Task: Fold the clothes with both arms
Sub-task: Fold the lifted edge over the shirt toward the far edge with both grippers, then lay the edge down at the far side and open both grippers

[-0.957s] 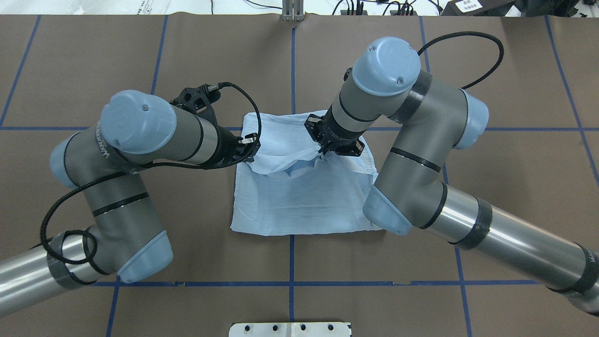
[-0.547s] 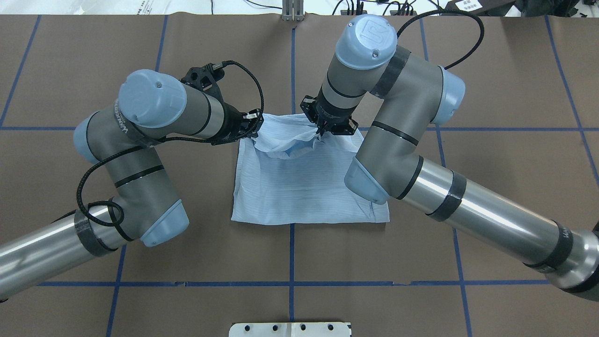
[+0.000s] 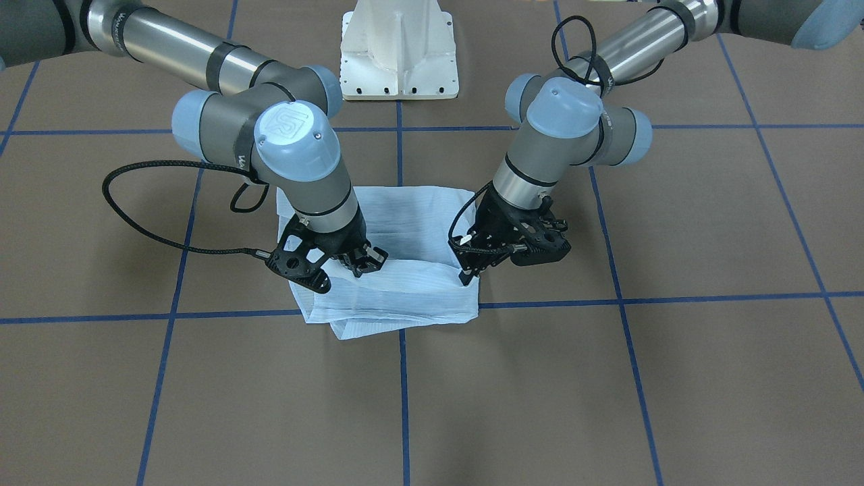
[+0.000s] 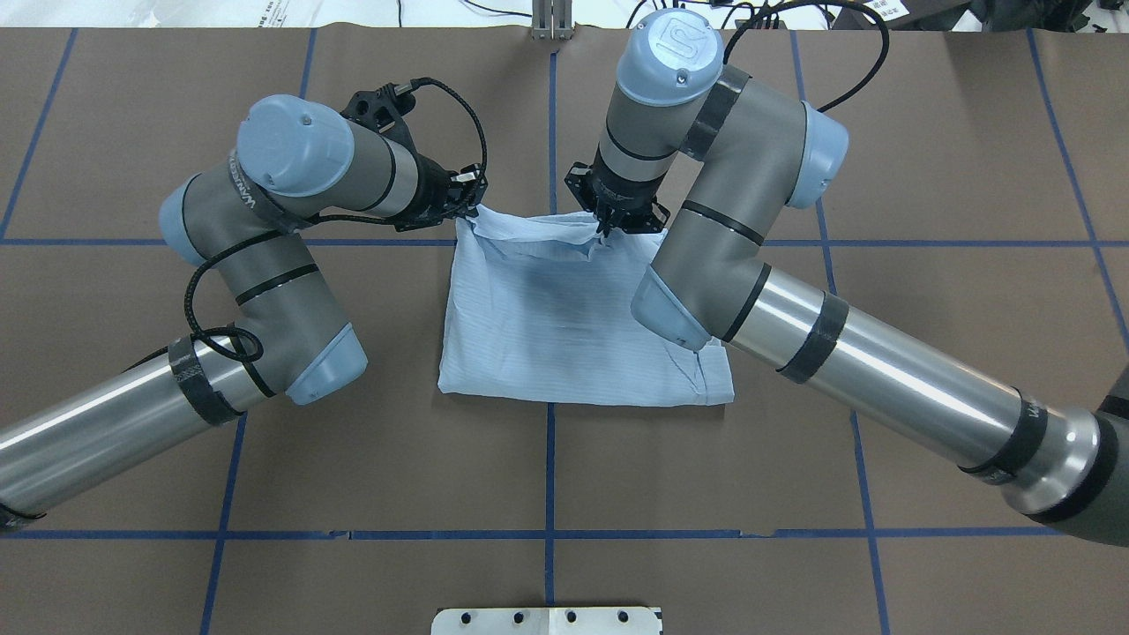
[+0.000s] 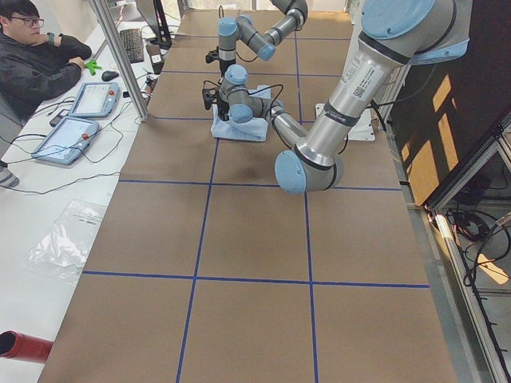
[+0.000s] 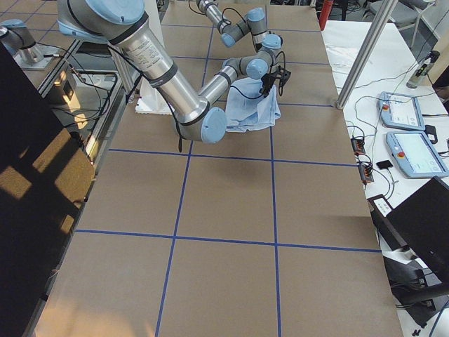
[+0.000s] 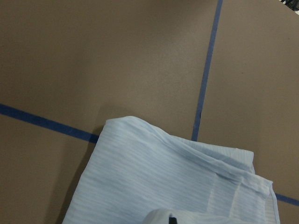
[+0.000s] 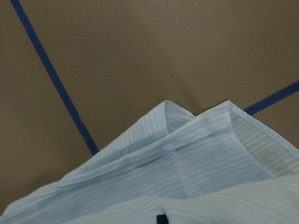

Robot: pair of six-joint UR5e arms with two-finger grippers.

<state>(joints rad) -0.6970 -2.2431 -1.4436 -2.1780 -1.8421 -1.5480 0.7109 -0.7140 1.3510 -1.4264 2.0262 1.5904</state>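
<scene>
The brown table, marked into squares by blue tape lines, spreads under me. Both of my arms reach over its middle: my left arm comes in from one side and my right arm from the other, each bent at the elbow with the wrist angled down toward the far end of the cloth. Between them lies the light blue striped shirt, folded into a rough rectangle. It sits flat on the table across the centre tape line, with its near edge well short of my white base side and its far edge along the cross line of tape. That far edge is gathered and wrinkled where I hold it. My left gripper is clamped on the far corner on my left side, the fabric bunched up into its jaws. My right gripper is pinched on the same far edge further along, with cloth puckered around it. From my left wrist I see the layered corner spread over the table and one dark fingertip poking out of the fabric. From my right wrist I see two pointed folds of the hem and another dark fingertip buried in the cloth.
</scene>
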